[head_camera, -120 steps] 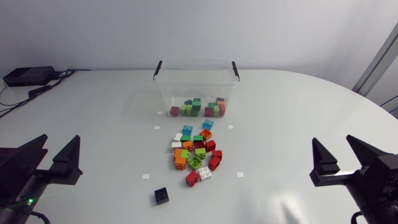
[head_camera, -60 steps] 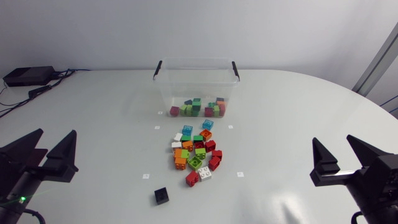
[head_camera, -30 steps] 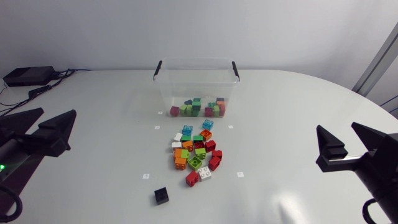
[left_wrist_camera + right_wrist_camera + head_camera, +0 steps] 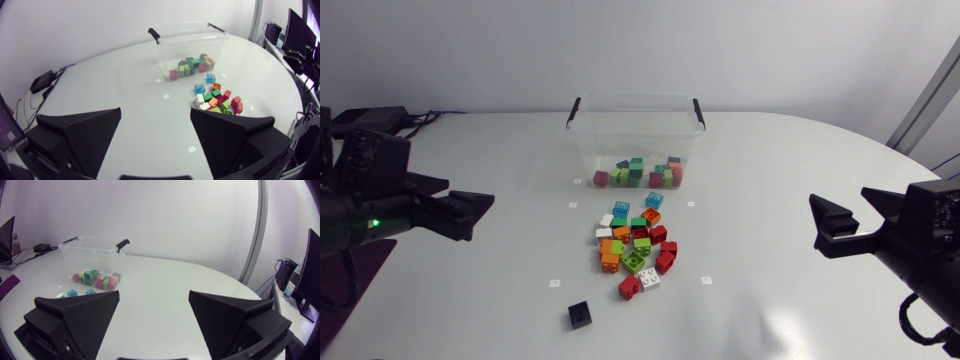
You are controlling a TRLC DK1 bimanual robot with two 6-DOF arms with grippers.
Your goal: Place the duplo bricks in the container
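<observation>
— Where are the duplo bricks (image 4: 633, 248) lying?
— Most are sitting heaped mid-tabletop (image 4: 770, 180), nearer than the container (image 4: 636, 125) (a few are already lying inside it). One black brick (image 4: 580, 314), I think, is lying apart, nearer still.
— And the hands?
— The left hand (image 4: 155, 112) and the right hand (image 4: 154, 293) are both gaping open, holding nothing.

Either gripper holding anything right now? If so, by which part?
Nothing is held. The left gripper and the right gripper are both open and empty; the loose bricks lie on the table.
</observation>
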